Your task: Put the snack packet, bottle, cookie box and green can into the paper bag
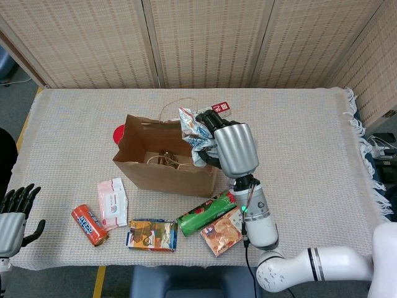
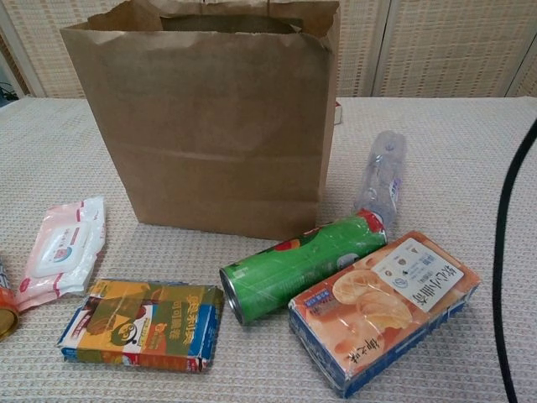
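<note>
**Snack packet held over the open paper bag**

We find the right hand [image 1: 234, 148] raised above the right end of the paper bag [image 1: 167, 174], its fingers [image 1: 208, 121] clamped on the crumpled snack packet [image 1: 193, 131]. The packet hangs over the bag's open mouth, near its right rim, and is not yet inside. The bag stands upright on the woven tablecloth [image 1: 310, 136]; in the head view we see one string handle inside it and the other looping up behind its back rim. In the chest view the bag [image 2: 210, 126] fills the upper left, and of the right arm only a dark cable [image 2: 502, 252] shows at the right edge.

We note the bottle [image 2: 379, 178] lying on its side just right of the bag; in the head view the right hand and forearm hide it. The green can [image 1: 206, 213] lies on its side in front of the bag's right corner, its open end toward the near edge of the table. The cookie box [image 1: 221, 230] lies flat just beside the can, on its right, partly covered by the forearm in the head view.

The left hand [image 1: 12, 214] rests at the near left table edge, fingers apart and holding nothing.

Left of the can we record a flat yellow and blue packet [image 1: 152, 234], a pink wipes pack [image 1: 112, 202] and an orange can [image 1: 89, 225] on its side. Behind the bag, a red object [image 1: 118, 133] shows at its left corner and a red and white box [image 1: 219, 107] shows above the right hand.
</note>
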You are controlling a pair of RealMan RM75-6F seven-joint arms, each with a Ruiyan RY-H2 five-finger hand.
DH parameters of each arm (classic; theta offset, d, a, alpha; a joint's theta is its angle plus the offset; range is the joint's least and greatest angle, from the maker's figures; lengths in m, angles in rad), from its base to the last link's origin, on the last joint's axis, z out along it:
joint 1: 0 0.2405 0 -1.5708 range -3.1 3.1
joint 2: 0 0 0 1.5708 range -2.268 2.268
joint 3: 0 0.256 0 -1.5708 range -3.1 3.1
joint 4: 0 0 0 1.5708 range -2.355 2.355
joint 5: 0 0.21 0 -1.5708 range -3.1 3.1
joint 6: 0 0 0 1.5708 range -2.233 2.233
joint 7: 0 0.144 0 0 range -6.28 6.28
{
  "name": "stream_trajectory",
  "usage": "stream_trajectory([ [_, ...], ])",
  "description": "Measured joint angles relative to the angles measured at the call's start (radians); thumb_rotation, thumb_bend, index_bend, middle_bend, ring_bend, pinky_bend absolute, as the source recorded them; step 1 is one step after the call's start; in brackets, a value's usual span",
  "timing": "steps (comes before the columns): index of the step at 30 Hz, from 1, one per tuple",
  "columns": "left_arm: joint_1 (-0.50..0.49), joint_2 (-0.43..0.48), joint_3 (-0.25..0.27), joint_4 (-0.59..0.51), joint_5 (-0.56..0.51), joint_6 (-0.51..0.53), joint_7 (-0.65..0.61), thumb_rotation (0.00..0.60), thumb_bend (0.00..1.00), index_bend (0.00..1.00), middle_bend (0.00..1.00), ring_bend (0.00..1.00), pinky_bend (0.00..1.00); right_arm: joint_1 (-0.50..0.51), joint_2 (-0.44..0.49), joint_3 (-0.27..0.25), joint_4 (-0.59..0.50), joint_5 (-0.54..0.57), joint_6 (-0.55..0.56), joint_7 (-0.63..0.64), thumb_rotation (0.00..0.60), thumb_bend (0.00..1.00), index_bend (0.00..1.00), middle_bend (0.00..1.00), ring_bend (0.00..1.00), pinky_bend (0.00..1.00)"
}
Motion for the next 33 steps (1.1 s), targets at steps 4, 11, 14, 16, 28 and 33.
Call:
stream_trajectory([
  [4, 0.0, 0.001, 0.0, 0.0, 0.0, -0.001, -0.005, 0.6, 0.39, 0.05, 0.0, 0.0, 0.0, 0.047, -0.063, 0.019, 0.087, 0.04, 0.004, -0.028, 0.6, 0.46, 0.64, 0.57, 0.6, 0.71],
  [11, -0.002, 0.003, 0.001, 0.001, 0.001, -0.003, -0.013, 0.6, 0.39, 0.06, 0.0, 0.0, 0.0, 0.101, -0.147, 0.021, 0.22, 0.106, -0.007, -0.061, 0.6, 0.44, 0.49, 0.55, 0.47, 0.55],
  [14, -0.002, 0.005, 0.001, 0.002, 0.002, -0.005, -0.018, 0.6, 0.39, 0.06, 0.0, 0.0, 0.0, 0.108, -0.155, 0.012, 0.219, 0.154, -0.024, -0.083, 0.6, 0.27, 0.22, 0.37, 0.26, 0.39],
  [16, -0.003, 0.005, 0.002, 0.002, 0.002, -0.006, -0.019, 0.6, 0.39, 0.06, 0.0, 0.0, 0.0, 0.113, -0.155, 0.006, 0.204, 0.187, -0.036, -0.107, 0.6, 0.16, 0.06, 0.25, 0.14, 0.28],
  [28, -0.002, 0.003, 0.002, 0.003, 0.002, -0.003, -0.014, 0.6, 0.4, 0.06, 0.0, 0.0, 0.0, 0.078, -0.081, 0.014, 0.086, 0.186, -0.004, -0.077, 0.6, 0.11, 0.0, 0.15, 0.07, 0.18],
  [33, -0.001, 0.001, 0.001, 0.003, 0.002, -0.001, -0.008, 0.6, 0.39, 0.06, 0.0, 0.0, 0.0, 0.001, 0.018, -0.006, 0.003, 0.167, 0.002, -0.024, 0.6, 0.11, 0.0, 0.15, 0.07, 0.17],
])
